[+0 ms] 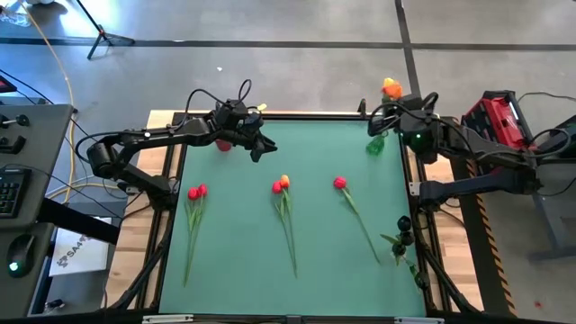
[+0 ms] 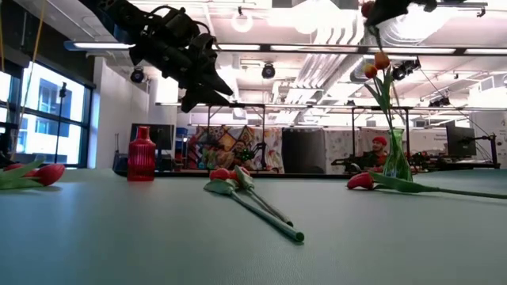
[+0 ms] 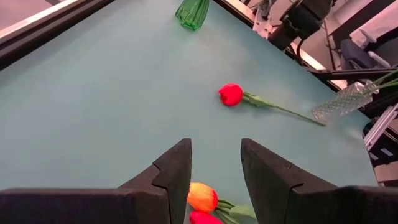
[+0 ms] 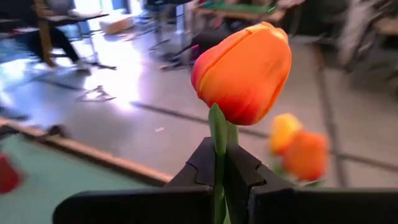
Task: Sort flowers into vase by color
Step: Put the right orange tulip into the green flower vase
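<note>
Held flower: an orange tulip with a thin green stem (image 4: 244, 71) fills the centre of the right wrist view; its stem is pinched between the right gripper (image 4: 221, 171) fingers, which are clenched on it.
Right gripper place: upper right of the high view (image 1: 402, 110), above the small green glass vase (image 1: 375, 144) at the mat's far right corner.
Vase contents: in the low view, right of centre, the green vase (image 2: 397, 162) already carries orange-headed tulips (image 2: 376, 65) standing upright.
Loose flowers: across the middle of the high view lie a pair of red tulips (image 1: 196, 192) at left, a red and orange pair (image 1: 281, 185) in the centre and a single red tulip (image 1: 339, 183) at right, all well apart from the vase.
Left gripper: upper left of the high view (image 1: 255, 142), jaws apart and empty, hanging over the green mat (image 1: 306, 261).
Nearby: a small red ribbed vase (image 2: 142, 154) stands at left in the low view.
Only in the left wrist view: a clear cut-glass vase (image 3: 345, 101) standing just inside the mat's edge, at the frame's right.
Only in the low view: a person in a red cap (image 2: 379, 152) seated in the room behind.
</note>
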